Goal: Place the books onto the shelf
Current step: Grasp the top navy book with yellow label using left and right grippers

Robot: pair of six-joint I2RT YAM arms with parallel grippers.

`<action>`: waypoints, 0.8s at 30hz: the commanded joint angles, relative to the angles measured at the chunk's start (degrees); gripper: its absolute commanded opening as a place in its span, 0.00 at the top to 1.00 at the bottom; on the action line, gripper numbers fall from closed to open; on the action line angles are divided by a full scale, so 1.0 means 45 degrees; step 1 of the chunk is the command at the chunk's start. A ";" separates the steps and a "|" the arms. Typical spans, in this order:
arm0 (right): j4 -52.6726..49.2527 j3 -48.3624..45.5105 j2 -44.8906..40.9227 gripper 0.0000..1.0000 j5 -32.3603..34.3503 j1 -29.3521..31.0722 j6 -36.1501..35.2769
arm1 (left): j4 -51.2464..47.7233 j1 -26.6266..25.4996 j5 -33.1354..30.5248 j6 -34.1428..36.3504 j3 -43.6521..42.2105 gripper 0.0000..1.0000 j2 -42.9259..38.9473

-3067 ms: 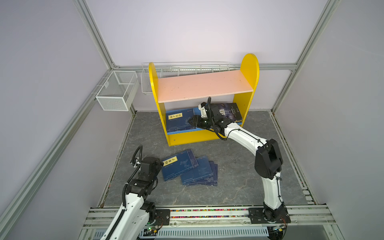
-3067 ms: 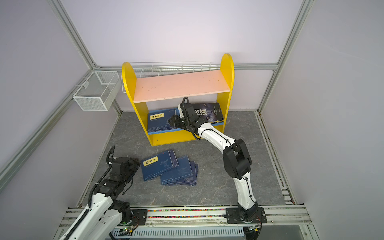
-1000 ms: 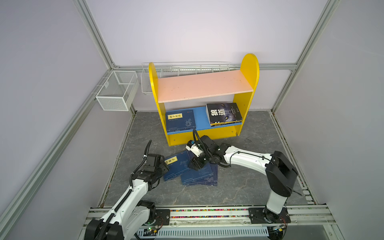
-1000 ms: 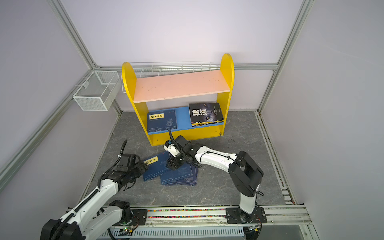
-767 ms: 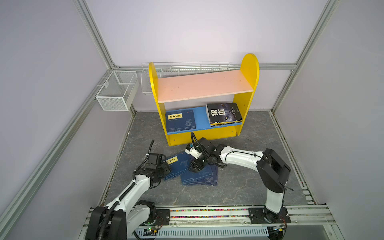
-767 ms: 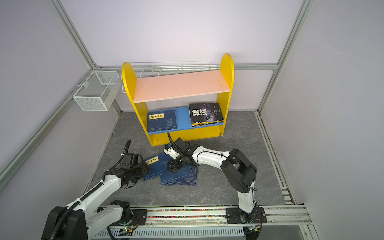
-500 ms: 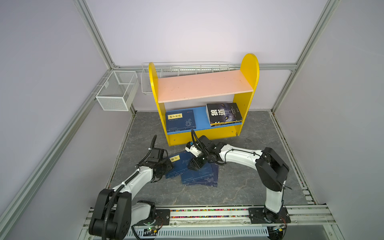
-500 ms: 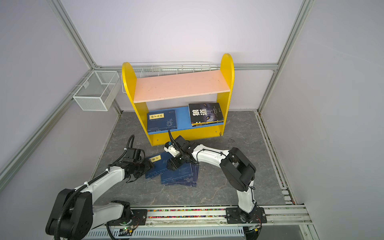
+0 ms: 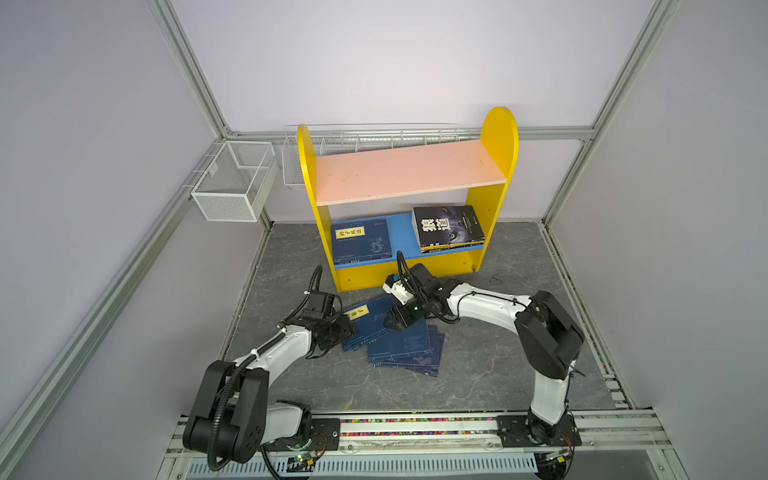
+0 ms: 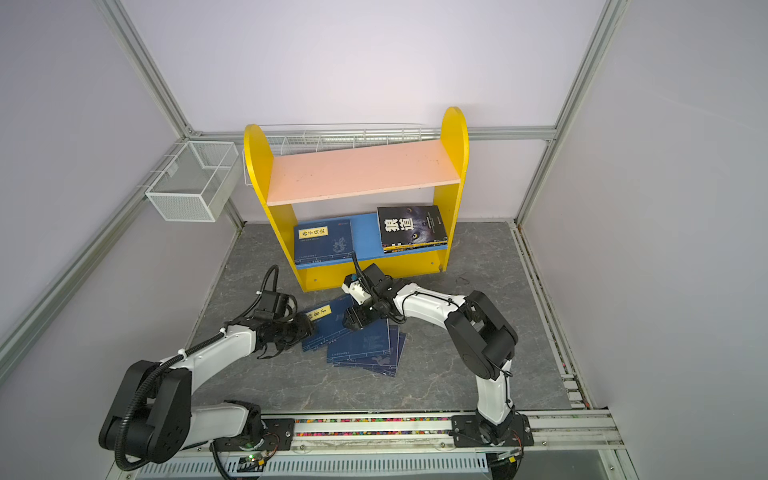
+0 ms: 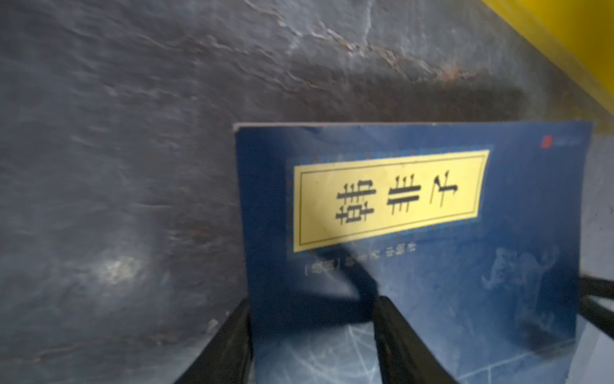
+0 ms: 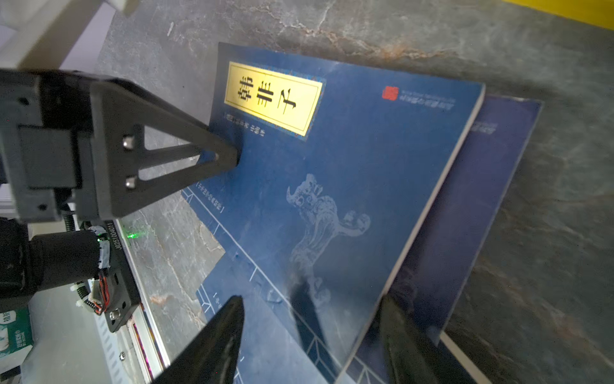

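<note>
Left gripper [image 9: 347, 328] [image 10: 309, 328] has moved right and down onto the top navy book [image 9: 372, 326], which lies on the tabletop [image 9: 478, 365] in front of the shelf [image 9: 498, 137] in both top views; right gripper [image 9: 390, 322] is at its other side. Left wrist: jaws straddle its edge, closing, can't tell if clamped. Right wrist: jaws wide, holding nothing. Pickup prob next.

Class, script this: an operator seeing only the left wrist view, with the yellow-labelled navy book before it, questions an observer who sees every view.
Operator: Where is the right gripper?
Observer: The right gripper is astride the top book's page edge, jaws open.
Operator: Anything beneath this book?
Observer: It lies on a fanned pile of navy books.
Operator: What's shelved already?
Observer: The lower board of the shelf holds a navy book and a black book.
</note>
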 commanded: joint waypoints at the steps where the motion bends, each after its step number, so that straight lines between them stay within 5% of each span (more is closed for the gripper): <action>1: 0.0411 -0.0414 -0.0268 0.34 -0.1027 0.0145 0.0076 | -0.0266 -0.0782 0.1335 0.0731 0.0576 0.48 0.0481; 15: 0.1589 -0.0248 -0.1414 0.41 -0.2159 0.0130 0.0381 | -0.0064 -0.0880 0.1956 0.0907 0.0713 0.57 0.0755; 24: 0.1461 -0.0538 -0.0428 0.40 -0.0114 -0.0522 0.1792 | 0.0214 -0.0917 0.2340 0.0928 0.0612 0.68 0.0616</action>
